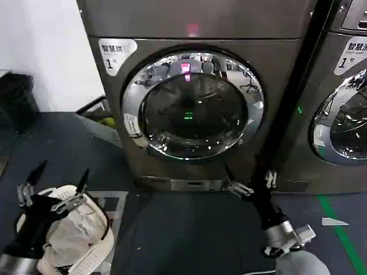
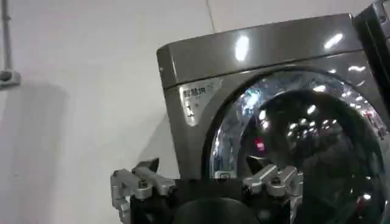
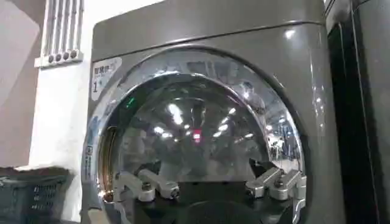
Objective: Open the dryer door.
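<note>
a white wall is seen at ten o'clock, with a dark basket set against it. dark flooring is laid below, and a green line is painted at four o'clock.

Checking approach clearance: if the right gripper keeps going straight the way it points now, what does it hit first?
Probably the dryer door. The right gripper, fingers spread open, sits low at the machine's lower right, and its wrist view looks straight at the chrome ring and dark glass. Nothing visible lies between; depth to the door is unclear.
</note>
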Controlling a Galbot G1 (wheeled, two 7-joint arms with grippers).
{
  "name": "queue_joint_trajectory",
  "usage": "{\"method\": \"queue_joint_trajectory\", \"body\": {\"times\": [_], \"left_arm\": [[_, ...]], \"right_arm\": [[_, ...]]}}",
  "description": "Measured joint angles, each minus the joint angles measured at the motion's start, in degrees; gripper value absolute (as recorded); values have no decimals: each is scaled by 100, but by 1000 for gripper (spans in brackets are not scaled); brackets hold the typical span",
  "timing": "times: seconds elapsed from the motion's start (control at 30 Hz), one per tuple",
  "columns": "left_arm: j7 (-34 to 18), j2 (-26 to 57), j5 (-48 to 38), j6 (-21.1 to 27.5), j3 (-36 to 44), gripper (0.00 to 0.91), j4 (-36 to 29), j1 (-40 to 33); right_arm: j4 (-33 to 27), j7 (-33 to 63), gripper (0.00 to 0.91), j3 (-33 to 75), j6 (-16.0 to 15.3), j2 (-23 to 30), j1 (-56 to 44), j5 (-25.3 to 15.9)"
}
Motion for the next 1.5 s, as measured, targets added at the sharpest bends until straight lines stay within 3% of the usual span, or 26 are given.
{"method": "queue_joint_trajectory", "body": {"times": [0.23,0.5,0.87,1.33,1.5], "left_arm": [[30,48,2,1,1,907,-26,-6],[46,51,46,41,71,907,-68,-132],[54,44,104,42,80,907,-90,-108],[76,47,172,29,91,907,-162,-67],[81,47,217,19,83,907,-242,-42]], "right_arm": [[-628,-111,907,-730,-81,-832,804,607],[-1353,-186,907,-1782,-110,-1428,2073,923],[-2599,-264,907,-3021,-187,-1264,3819,1276],[-3698,-179,907,-3907,-142,-619,5057,1257],[-4040,-223,907,-4108,-29,-426,5267,1055]]}}
